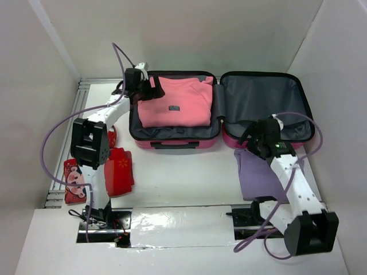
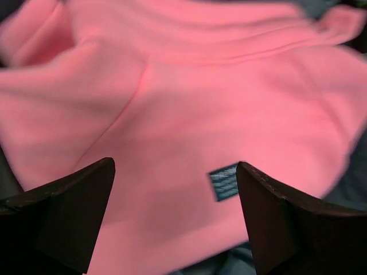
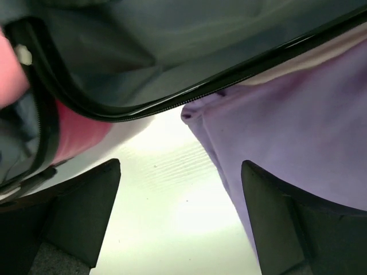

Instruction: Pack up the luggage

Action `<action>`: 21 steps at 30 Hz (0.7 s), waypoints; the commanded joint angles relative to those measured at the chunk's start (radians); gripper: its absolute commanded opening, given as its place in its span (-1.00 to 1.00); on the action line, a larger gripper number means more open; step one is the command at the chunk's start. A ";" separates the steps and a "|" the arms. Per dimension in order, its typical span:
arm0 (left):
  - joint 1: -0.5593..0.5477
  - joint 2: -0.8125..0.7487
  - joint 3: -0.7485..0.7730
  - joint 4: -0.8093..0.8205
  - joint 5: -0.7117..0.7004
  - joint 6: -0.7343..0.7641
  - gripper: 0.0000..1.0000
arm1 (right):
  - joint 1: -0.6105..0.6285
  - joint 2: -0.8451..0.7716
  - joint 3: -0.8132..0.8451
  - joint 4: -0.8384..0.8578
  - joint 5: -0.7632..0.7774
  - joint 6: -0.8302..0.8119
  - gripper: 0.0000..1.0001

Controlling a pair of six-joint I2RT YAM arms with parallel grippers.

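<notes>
While the luggage [image 1: 261, 94] is lying open flat at the far middle of the table, packing is standing part done. A folded pink sweater [image 1: 175, 103] is filling the left half, and the grey-lined right half is showing bare.

The left gripper [image 2: 175, 166] is hovering over the sweater's far left corner, jaws spread wide and holding nothing. The right gripper [image 3: 180, 166] is hanging low at the near rim of the right half, jaws likewise spread with nothing between them. It is sitting just beside a purple garment [image 1: 255, 175], which is lying on the table against that rim; whether the cloth is running under the shell cannot be told.

In my judgement the purple garment is being lined up for pickup. The next move is calling for the right gripper to descend onto the cloth's edge, pinch through its layers, and carry it over the rim into the bare half. A red folded garment [image 1: 118, 171] and a red printed pouch [image 1: 73, 180] are waiting beside the left arm.

A small dark label [image 2: 223, 183] is showing on the sweater, its lettering too blurred to read. No writing on the pouch is proving legible either.
</notes>
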 commanded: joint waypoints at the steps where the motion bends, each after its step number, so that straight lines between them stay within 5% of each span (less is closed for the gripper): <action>1: -0.012 -0.143 0.084 0.008 0.113 -0.012 0.99 | -0.004 0.098 -0.082 0.108 -0.086 0.083 0.78; 4: -0.031 -0.258 0.064 0.008 0.133 -0.003 0.99 | 0.005 0.084 -0.167 0.143 -0.056 0.107 0.65; 13: -0.031 -0.550 -0.120 -0.032 0.119 0.017 0.99 | 0.005 -0.110 -0.240 0.039 0.079 0.190 0.67; 18: -0.019 -0.741 -0.289 -0.111 -0.054 -0.062 0.99 | 0.005 -0.098 -0.249 0.062 0.145 0.227 0.75; 21: 0.027 -0.828 -0.381 -0.271 -0.225 -0.136 0.99 | 0.005 -0.121 -0.283 0.134 0.035 0.159 0.75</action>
